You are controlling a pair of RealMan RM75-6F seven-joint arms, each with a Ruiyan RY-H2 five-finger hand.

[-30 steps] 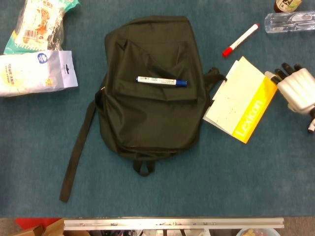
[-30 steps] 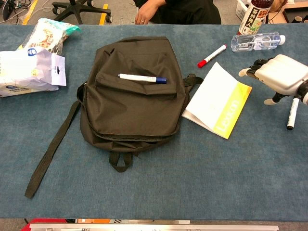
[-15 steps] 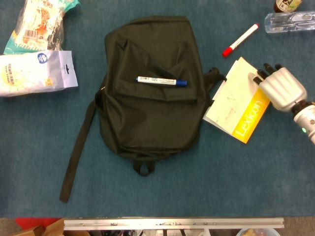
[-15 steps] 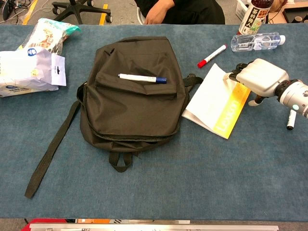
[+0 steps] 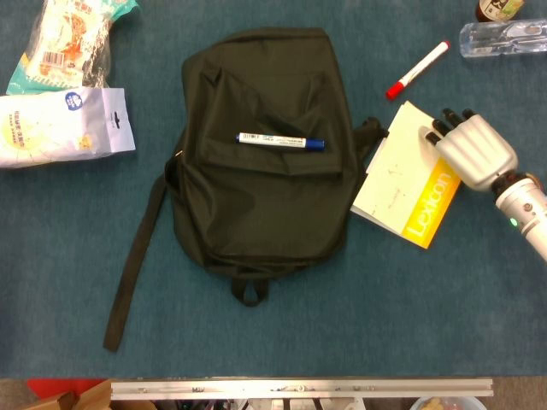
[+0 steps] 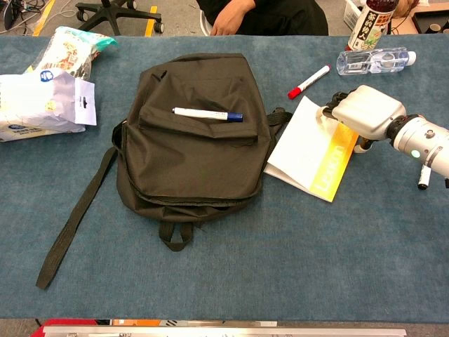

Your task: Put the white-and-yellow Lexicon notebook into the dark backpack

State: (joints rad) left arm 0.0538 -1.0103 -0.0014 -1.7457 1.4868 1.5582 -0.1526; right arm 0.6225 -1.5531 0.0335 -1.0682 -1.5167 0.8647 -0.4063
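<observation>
The white-and-yellow Lexicon notebook [image 5: 397,175] [image 6: 305,147] lies flat on the blue table, just right of the dark backpack [image 5: 256,188] [image 6: 189,147]. The backpack lies flat and looks closed, with a blue-capped marker [image 5: 280,140] [image 6: 208,114] on its front pocket. My right hand [image 5: 474,149] [image 6: 365,112] is over the notebook's far right corner, fingers stretched out on the white cover, thumb by the yellow edge. Nothing is lifted. My left hand shows in neither view.
A red-capped marker [image 5: 417,70] [image 6: 309,81] and a clear water bottle [image 5: 504,36] [image 6: 375,60] lie beyond the notebook. A black marker [image 6: 423,175] lies by my right forearm. Snack packets [image 5: 60,124] [image 6: 42,105] sit far left. The backpack strap [image 5: 132,265] trails towards the front left.
My right hand has moved left from beside the notebook onto its far right corner. The notebook has shifted and turned slightly towards the backpack.
</observation>
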